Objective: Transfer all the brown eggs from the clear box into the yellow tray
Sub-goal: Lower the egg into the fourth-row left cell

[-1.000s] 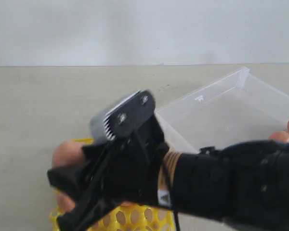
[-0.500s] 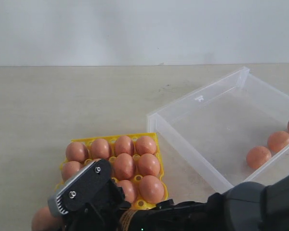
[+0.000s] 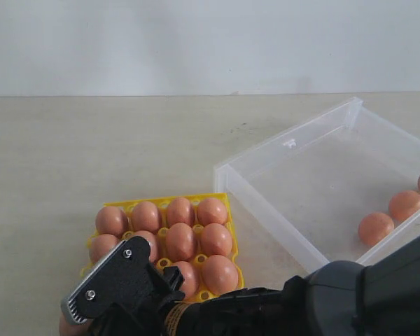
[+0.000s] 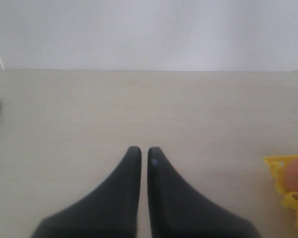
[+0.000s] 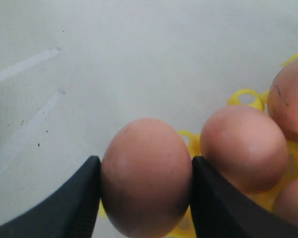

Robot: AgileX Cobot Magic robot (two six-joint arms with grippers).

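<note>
brown eggs (image 3: 180, 241) in yellow tray (image 3: 196, 198): ten in sight
brown eggs in clear box (image 3: 269, 213): three
brown egg (image 5: 146, 148) in right claw (image 5: 145, 183): one

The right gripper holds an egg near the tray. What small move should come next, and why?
Probably lower the right gripper slightly, then open it. Its fingers clamp a brown egg at the edge of the yellow tray; yellow lattice shows just beneath it and a seated egg sits close beside. Whether it already rests in a cup cannot be told.
</note>
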